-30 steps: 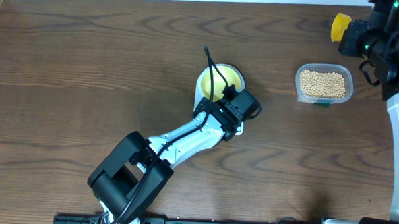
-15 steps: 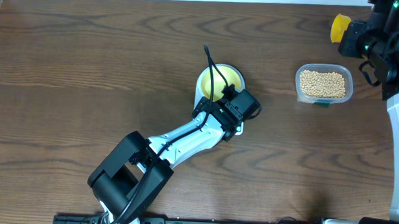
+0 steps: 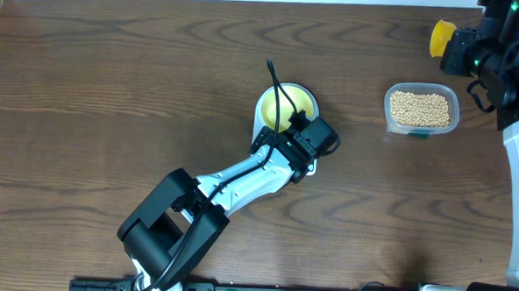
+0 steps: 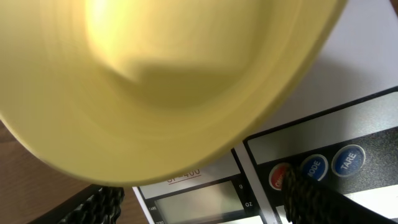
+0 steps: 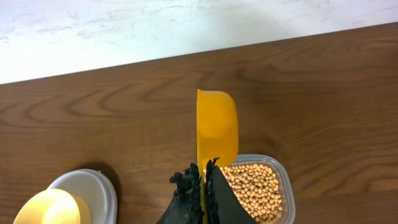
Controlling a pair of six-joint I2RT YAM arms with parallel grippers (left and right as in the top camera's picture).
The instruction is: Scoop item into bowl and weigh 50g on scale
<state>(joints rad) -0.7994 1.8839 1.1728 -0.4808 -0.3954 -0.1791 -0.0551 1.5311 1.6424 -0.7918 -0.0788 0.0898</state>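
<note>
The pale yellow bowl (image 3: 289, 100) stands on the white scale (image 3: 260, 119), which is mostly hidden under it and my left gripper (image 3: 292, 128). In the left wrist view the bowl (image 4: 161, 87) fills the top. Below it are the scale (image 4: 367, 68), its blank LCD and its buttons, and my left gripper (image 4: 199, 198) is open with its fingers wide apart over the scale's front. My right gripper (image 5: 202, 173) is shut on the handle of a bright yellow scoop (image 5: 216, 127), held above the clear tub of beans (image 5: 255, 186). The scoop looks empty.
The tub of beans (image 3: 422, 109) stands right of the bowl, with bare wood between them. My right arm (image 3: 496, 51) and the scoop (image 3: 442, 35) are at the far right back corner. The bowl (image 5: 46, 208) and scale (image 5: 93, 186) show at the lower left of the right wrist view.
The left arm's rear joint has shifted very slightly. The bowl, scoop and tub have not moved.
</note>
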